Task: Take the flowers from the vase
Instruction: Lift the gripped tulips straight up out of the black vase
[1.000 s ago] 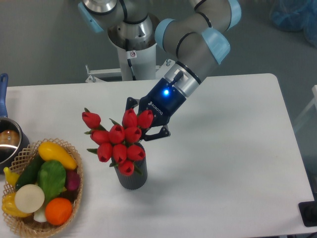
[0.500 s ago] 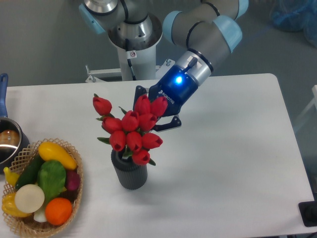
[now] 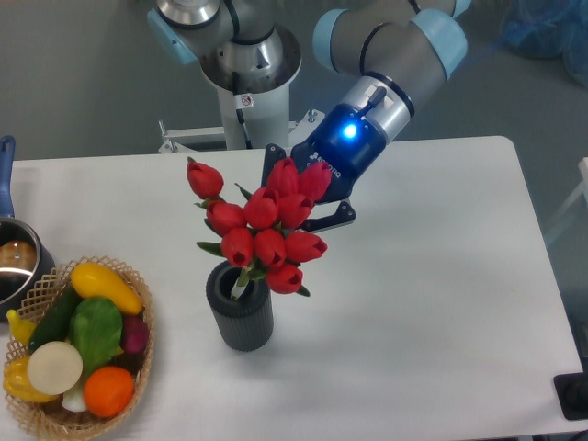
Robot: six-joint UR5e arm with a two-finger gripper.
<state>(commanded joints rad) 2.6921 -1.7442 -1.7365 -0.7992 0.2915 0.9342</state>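
The flowers [image 3: 265, 230], a bunch of red tulip buds with green leaves, hang lifted above the vase [image 3: 240, 310], their stem ends still just inside its round mouth. My gripper [image 3: 299, 197] is shut on the bunch from the upper right, its fingers largely hidden behind the buds. The vase is dark grey and ribbed, standing upright on the white table, and part of its mouth shows open to the left of the stems.
A wicker basket [image 3: 41, 418] of colourful vegetables sits at the front left. A steel pot [image 3: 16, 262] with a blue handle stands at the left edge. The robot's base [image 3: 246, 78] is behind the table.
The gripper has risen and shifted right with the flowers, drawing the bunch up out of the vase. The vase's mouth, covered before, now shows.
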